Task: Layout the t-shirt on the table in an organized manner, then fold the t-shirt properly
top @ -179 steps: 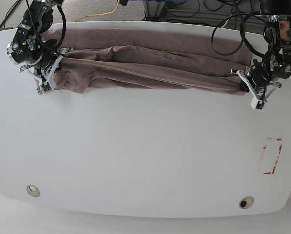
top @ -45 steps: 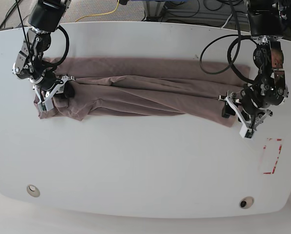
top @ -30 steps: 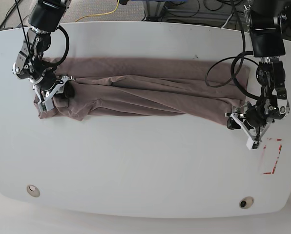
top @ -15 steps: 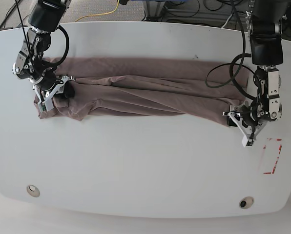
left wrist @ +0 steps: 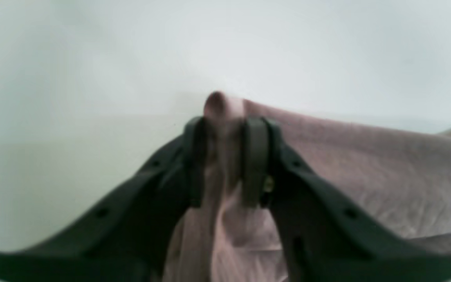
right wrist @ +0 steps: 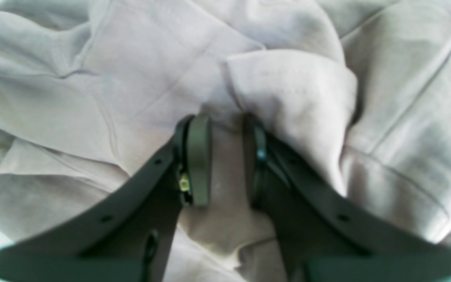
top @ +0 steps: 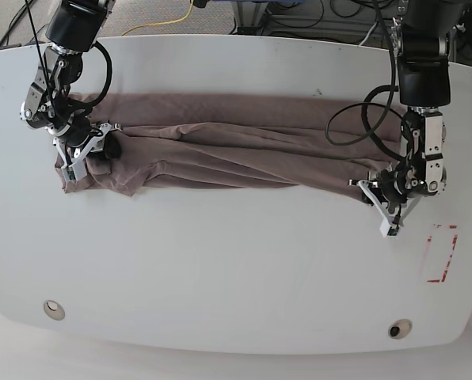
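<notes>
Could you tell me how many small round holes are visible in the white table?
2: one hole near the front edge on the base view's left, the other hole near the front edge on its right. The t-shirt could hide more.

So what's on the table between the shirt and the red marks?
Nothing: bare white table separates the shirt from the red marks, in the base view.

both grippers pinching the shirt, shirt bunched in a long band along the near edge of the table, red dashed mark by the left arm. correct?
One error: the t-shirt lies along the table's far side, not the near edge; the base view shows it. Left gripper and right gripper do pinch it, and the red dashed mark is near the left arm.
</notes>
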Controlling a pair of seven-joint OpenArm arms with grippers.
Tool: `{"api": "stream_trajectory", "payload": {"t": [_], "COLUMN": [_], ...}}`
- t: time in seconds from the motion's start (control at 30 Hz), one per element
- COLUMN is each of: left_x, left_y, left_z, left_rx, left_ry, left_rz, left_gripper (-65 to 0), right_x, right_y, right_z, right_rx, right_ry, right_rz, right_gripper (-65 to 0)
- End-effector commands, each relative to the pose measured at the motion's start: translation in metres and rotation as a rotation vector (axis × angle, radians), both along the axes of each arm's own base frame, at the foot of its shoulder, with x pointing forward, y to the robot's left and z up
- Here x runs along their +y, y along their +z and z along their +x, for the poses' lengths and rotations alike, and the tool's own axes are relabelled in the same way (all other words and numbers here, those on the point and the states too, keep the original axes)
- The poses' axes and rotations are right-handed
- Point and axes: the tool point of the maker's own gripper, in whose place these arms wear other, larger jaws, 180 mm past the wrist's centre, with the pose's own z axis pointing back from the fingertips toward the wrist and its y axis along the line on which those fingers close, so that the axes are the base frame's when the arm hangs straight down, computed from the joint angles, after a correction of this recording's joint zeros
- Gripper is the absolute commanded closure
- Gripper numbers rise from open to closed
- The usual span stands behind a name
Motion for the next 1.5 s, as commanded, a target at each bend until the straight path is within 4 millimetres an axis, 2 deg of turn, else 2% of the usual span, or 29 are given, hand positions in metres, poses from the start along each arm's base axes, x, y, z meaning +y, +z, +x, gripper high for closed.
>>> {"api": "stream_trajectory", "payload": {"t": [0.0,0.03,0.17,0.3,0.53,0.7,0.93,1.1,1.47], "left_x": [0.003,0.004,0.014,0.02,0.016,0.013,0.006,0.005,0.014], "left_y": [0.017,0.018,0.024,0.044,0.069,0.076,0.075,0.062,0.043], "left_z": [0.013,0.013,0.016,0.021,0.006,-0.01,-0.038,-0.058,-0.08], "left_rx": [-0.052,-0.054,-0.074,-0.133,-0.156,-0.138,-0.121,-0.085,-0.018], "left_ry": [0.003,0.008,0.042,0.06,0.029,0.006,-0.032,-0.043,-0.044], "left_rz": [0.0,-0.002,-0.012,-0.011,0.032,0.065,0.099,0.106,0.131], "left_gripper": [-1.9,0.0,0.0,0.0,0.0,0.0,0.0,0.0,0.0], "right_x": [-0.012,-0.012,-0.012,-0.012,-0.012,-0.012,-0.012,-0.012,-0.012], "right_y": [-0.008,-0.008,-0.008,-0.008,-0.008,-0.008,-0.006,-0.005,-0.005], "right_z": [-0.01,-0.01,-0.01,-0.01,-0.01,-0.01,-0.008,-0.006,-0.006], "right_rx": [0.07,0.07,0.07,0.07,0.07,0.07,0.064,0.062,0.062], "right_ry": [0.0,0.0,0.0,0.0,0.0,0.0,0.0,-0.001,-0.001], "right_rz": [-0.06,-0.06,-0.06,-0.06,-0.06,-0.06,-0.06,-0.057,-0.057], "right_gripper": [-13.5,-13.5,-13.5,-13.5,-13.3,-13.3,-13.3,-13.3,-13.3]}}
